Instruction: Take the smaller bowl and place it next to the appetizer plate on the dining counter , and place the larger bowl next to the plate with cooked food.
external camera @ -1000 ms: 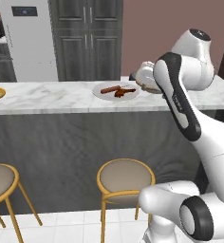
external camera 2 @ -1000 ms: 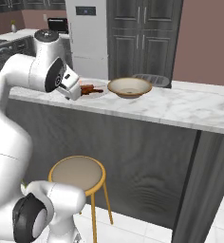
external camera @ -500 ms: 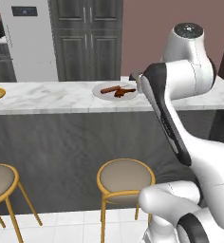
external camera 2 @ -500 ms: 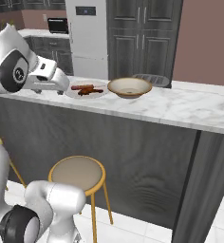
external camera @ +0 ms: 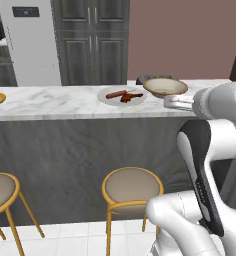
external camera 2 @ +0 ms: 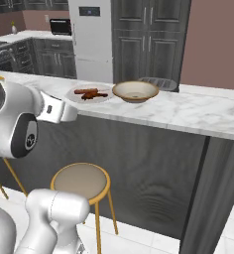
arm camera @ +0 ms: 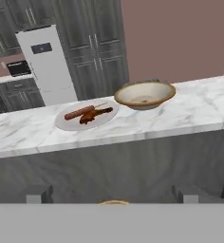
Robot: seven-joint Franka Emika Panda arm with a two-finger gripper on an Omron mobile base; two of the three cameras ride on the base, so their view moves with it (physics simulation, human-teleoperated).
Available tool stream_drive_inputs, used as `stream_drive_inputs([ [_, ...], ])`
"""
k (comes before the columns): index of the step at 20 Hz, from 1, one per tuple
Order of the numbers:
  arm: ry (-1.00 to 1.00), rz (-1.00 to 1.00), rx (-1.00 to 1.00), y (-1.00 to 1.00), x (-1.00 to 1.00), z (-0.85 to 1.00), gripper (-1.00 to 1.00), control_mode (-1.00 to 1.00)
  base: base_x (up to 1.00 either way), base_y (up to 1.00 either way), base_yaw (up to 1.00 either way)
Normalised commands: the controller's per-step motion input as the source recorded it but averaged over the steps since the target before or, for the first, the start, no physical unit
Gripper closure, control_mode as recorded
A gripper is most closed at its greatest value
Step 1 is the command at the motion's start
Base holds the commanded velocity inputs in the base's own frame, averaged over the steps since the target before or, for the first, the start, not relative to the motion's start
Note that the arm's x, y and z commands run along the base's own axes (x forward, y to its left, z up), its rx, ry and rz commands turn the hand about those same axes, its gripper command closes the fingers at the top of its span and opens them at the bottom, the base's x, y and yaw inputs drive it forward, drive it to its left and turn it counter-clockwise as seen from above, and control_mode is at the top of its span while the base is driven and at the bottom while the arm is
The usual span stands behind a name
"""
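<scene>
Arm has pulled back from the desk [external camera: 50, 102]; pincer [arm camera: 111, 193] wide open and empty; cream bowl [arm camera: 144, 94] sits just beside the meat plate [arm camera: 88, 115], near the desk's back edge; that placement looks done.

- No words, numbers or brand names are showing clearly enough to read anywhere.
- The white fridge [external camera: 31, 42] is carrying a small dark panel [external camera: 25, 11] near its top, with tiny pale marks on it, but they are too blurry to read.
- That same panel [arm camera: 41, 48] is looking just as blurry from the hand camera.
- A little black oven [external camera 2: 60, 26] is sitting on the far kitchen top, and nothing on it can be read.
</scene>
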Motion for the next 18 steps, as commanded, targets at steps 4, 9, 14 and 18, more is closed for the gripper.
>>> stream_drive_inputs([
  [4, -0.02, 0.04, 0.18, -0.29, 0.04, 0.54, -1.0, -1.0, 0.0, 0.0, 0.0],
  [9, 0.01, 0.03, -0.01, 0.0, -0.24, 0.5, -1.0, -1.0, 0.0, 0.0, 0.0],
  [14, 0.0, 0.0, -0.03, 0.0, -0.19, 0.05, -1.0, 1.0, -0.28, -0.28, -0.1],
  [18, 0.0, 0.0, 0.0, 0.0, 0.0, 0.0, -1.0, 1.0, -0.37, -1.0, -0.37],
])
